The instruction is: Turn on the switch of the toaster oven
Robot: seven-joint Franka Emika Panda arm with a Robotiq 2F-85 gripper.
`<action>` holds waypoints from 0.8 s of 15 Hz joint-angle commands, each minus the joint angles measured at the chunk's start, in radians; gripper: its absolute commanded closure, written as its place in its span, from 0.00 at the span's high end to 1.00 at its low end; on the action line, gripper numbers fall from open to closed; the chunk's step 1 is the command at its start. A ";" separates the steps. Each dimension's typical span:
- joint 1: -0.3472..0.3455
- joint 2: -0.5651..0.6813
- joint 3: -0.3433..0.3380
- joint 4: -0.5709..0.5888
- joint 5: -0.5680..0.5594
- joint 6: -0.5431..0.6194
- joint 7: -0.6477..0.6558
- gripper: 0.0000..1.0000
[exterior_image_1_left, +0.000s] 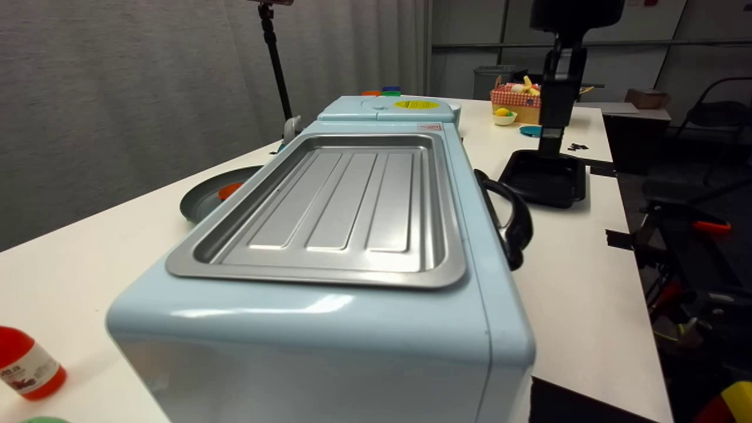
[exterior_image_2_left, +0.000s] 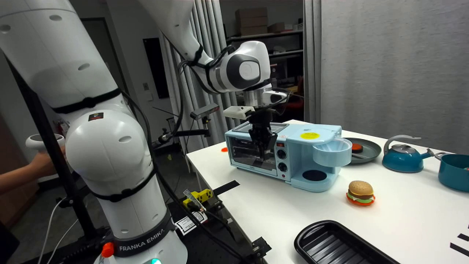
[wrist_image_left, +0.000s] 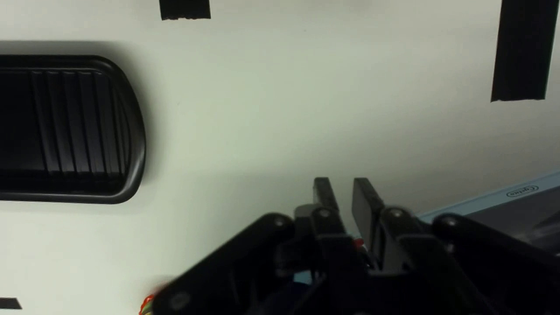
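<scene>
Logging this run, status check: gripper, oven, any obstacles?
Gripper narrowly open, empty. Oven untouched, shut; on or off unclear. Pan off to the side, likely not blocking.

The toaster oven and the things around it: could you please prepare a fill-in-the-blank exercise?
The toaster oven is pale ____.
It shows ____ round black knobs.
In an exterior view, the kettle stands ____ the gray pan and the teal pot.
The toy hamburger rests on the ____ table.
Missing words: blue; two; between; white.
</scene>
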State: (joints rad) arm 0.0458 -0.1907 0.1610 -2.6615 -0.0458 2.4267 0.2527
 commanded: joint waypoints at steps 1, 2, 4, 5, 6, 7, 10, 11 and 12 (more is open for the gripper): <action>0.009 0.063 -0.020 0.032 -0.018 0.043 -0.062 0.00; 0.008 0.076 -0.022 0.039 -0.020 0.051 -0.073 0.00; 0.010 0.098 -0.027 0.054 -0.015 0.067 -0.104 0.00; 0.011 0.107 -0.032 0.062 -0.006 0.075 -0.128 0.00; 0.011 0.114 -0.036 0.070 -0.002 0.082 -0.148 0.00; 0.011 0.121 -0.041 0.079 0.003 0.085 -0.169 0.00; 0.013 0.139 -0.054 0.103 0.022 0.088 -0.228 0.00; 0.015 0.145 -0.056 0.110 0.027 0.087 -0.244 0.00; 0.017 0.150 -0.057 0.116 0.033 0.087 -0.258 0.00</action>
State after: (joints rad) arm 0.0468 -0.0711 0.1236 -2.5737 -0.0407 2.4949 0.0598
